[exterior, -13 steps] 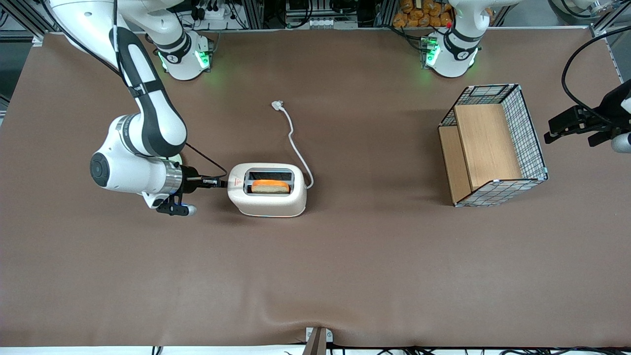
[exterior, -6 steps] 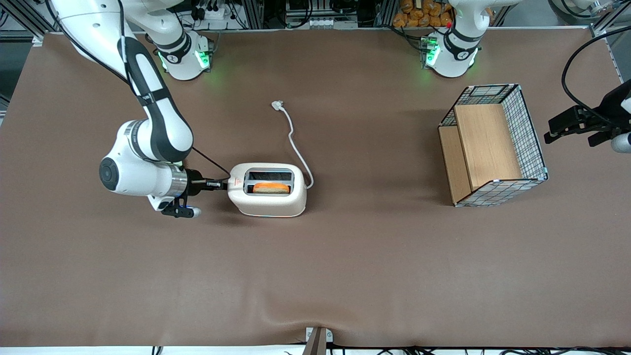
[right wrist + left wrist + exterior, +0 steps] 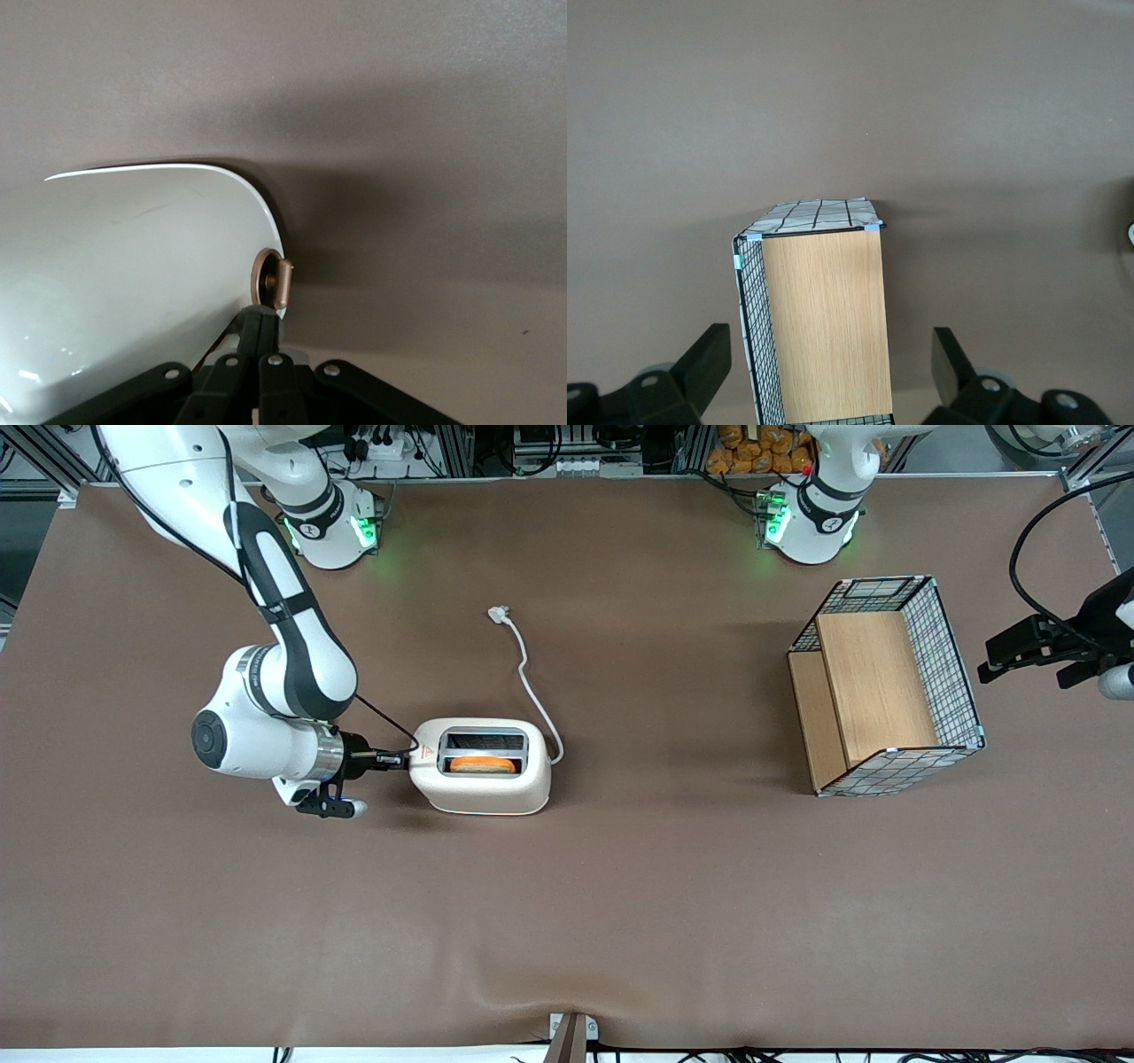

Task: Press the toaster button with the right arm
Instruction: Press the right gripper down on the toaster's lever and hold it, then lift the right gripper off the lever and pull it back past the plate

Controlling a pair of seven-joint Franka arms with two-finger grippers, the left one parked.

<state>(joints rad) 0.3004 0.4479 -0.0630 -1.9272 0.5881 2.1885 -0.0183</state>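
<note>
The white toaster (image 3: 483, 779) stands mid-table with a slice of bread (image 3: 485, 763) low in its slot and a red triangle mark (image 3: 426, 752) on top. My right arm's gripper (image 3: 400, 760) is shut and empty, pointing steeply down, its tips against the toaster's end that faces the working arm's side. In the right wrist view the shut fingertips (image 3: 263, 320) meet the toaster's white end wall (image 3: 133, 266) right at the edge of the small round knob, the toaster button (image 3: 272, 279). The button is hidden in the front view.
The toaster's white cord (image 3: 530, 682) runs away from the front camera to a loose plug (image 3: 499, 613). A wire basket with wooden panels (image 3: 886, 686) lies toward the parked arm's end of the table, also in the left wrist view (image 3: 819, 319).
My right arm has lowered the shut gripper a little at the toaster's end. The bread slice sits lower in the slot than before.
</note>
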